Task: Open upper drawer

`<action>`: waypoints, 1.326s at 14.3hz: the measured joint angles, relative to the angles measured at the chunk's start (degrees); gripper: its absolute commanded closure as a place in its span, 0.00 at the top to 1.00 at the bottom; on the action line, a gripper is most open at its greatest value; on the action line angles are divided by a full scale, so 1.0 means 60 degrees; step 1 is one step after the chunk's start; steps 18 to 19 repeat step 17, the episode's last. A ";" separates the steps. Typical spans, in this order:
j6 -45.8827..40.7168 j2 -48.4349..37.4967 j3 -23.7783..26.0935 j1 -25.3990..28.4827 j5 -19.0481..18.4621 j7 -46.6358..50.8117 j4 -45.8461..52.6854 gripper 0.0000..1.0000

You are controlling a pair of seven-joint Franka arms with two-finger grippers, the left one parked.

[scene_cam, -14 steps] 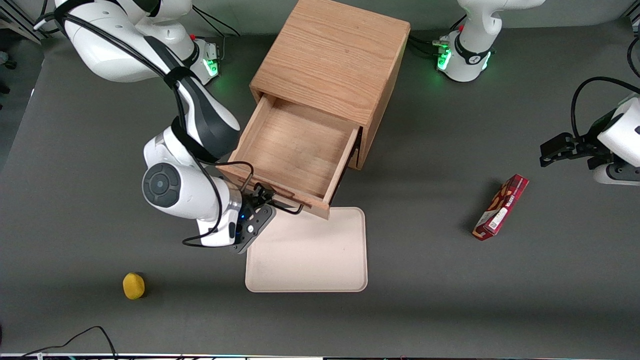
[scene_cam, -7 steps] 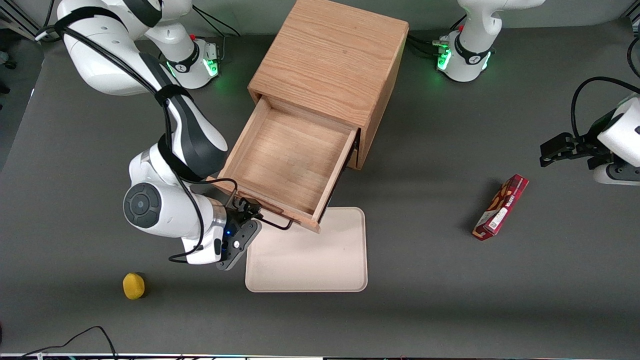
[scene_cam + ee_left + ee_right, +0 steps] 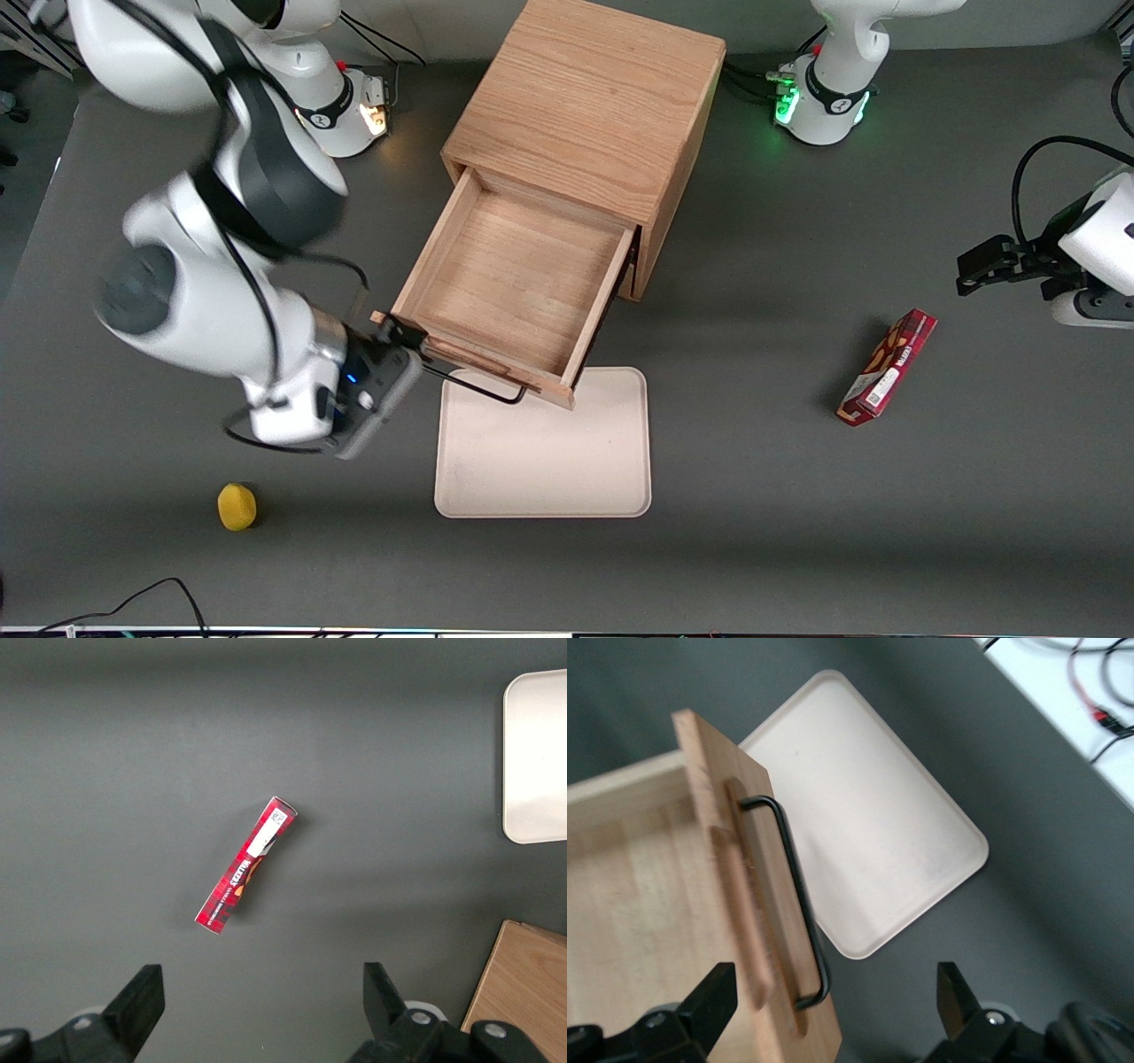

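The upper drawer [image 3: 523,266] stands pulled far out of the oak cabinet [image 3: 594,97], and its inside is bare. Its thin black wire handle [image 3: 474,385] runs along the drawer front, over the edge of a tray. The handle also shows in the right wrist view [image 3: 793,895], on the drawer's front board [image 3: 722,806]. My gripper [image 3: 400,337] is open and empty, at the drawer front's corner toward the working arm's end. In the right wrist view the gripper [image 3: 835,1010] has its fingers spread wide, and the handle's end shows between them, untouched. The lower drawer is hidden.
A pale tray [image 3: 549,452] lies on the table in front of the drawer, also in the right wrist view [image 3: 868,824]. A small yellow object [image 3: 236,506] lies near the front edge. A red box [image 3: 889,366] lies toward the parked arm's end, also in the left wrist view [image 3: 246,865].
The gripper drew the drawer further out by the handle, then came away. It has risen and swung off the handle toward the working arm's end. The drawer stays open.
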 measured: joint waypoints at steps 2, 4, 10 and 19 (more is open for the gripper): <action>-0.0331 -0.0866 -0.0009 -0.0005 0.0000 0.1936 0.0003 1.00; -0.0700 -0.1547 -0.0072 -0.0023 -0.0001 0.4519 -0.0055 1.00; -0.2214 -0.4113 -0.1964 -0.0510 -0.0001 0.7337 -0.3040 1.00; 0.0783 -0.8504 -0.2991 -0.0608 0.0000 0.6679 -0.9864 1.00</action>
